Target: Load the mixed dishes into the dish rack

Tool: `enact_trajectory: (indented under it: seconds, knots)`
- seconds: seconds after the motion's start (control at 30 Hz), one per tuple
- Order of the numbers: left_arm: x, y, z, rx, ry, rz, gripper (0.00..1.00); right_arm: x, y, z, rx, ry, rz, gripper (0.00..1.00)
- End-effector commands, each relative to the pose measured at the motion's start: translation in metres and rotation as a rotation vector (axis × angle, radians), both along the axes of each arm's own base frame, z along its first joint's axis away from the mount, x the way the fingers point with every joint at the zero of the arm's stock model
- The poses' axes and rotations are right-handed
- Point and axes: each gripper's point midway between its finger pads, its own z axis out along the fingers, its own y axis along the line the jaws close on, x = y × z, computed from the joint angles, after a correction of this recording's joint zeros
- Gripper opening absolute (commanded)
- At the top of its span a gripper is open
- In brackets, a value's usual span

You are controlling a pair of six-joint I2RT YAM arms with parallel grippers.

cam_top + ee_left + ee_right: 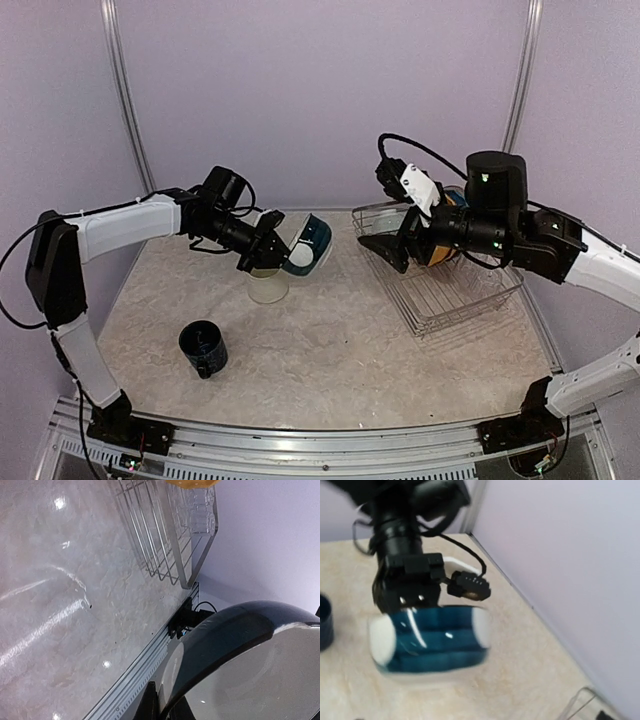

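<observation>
My left gripper [272, 247] is shut on the rim of a grey-teal cup [309, 245] with a white inside, held tilted above the table; the cup fills the lower right of the left wrist view [250, 655] and shows in the right wrist view [432, 640]. A cream-white cup [268, 287] stands on the table just below it. A dark blue mug [203, 347] stands at the front left. The silver wire dish rack [455, 290] is on the right, with a yellow plate [441, 252] in it. My right gripper [377, 250] is open and empty at the rack's left end, facing the cup.
The rack's near corner [172, 545] lies well back from the table's metal front rail [135, 675]. The purple wall runs close behind the rack and along the table's right side [560, 555]. The dark blue mug shows at the left edge of the right wrist view [324, 622].
</observation>
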Motion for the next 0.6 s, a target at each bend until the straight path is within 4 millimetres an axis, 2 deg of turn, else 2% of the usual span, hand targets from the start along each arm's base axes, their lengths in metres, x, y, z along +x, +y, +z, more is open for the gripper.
enact_trajectory:
  seconds: [0.0, 0.1, 0.2, 0.3, 0.57]
  knots:
    - [-0.06, 0.018, 0.011, 0.041, 0.082, -0.188, 0.0, -0.024, 0.002, -0.025, -0.181, -0.08, 0.165, 0.98]
    - [-0.081, 0.02, 0.011, 0.066, 0.143, -0.25, 0.0, -0.026, 0.013, -0.041, -0.261, -0.072, 0.195, 0.98]
    - [-0.093, 0.023, 0.005, 0.084, 0.205, -0.284, 0.0, -0.027, 0.022, -0.06, -0.35, -0.102, 0.216, 0.97]
    - [-0.101, 0.026, 0.0, 0.103, 0.247, -0.314, 0.0, -0.03, 0.032, -0.074, -0.392, -0.109, 0.255, 0.97]
    - [-0.113, 0.028, -0.025, 0.178, 0.334, -0.354, 0.0, -0.055, 0.067, -0.092, -0.489, -0.159, 0.346, 0.97]
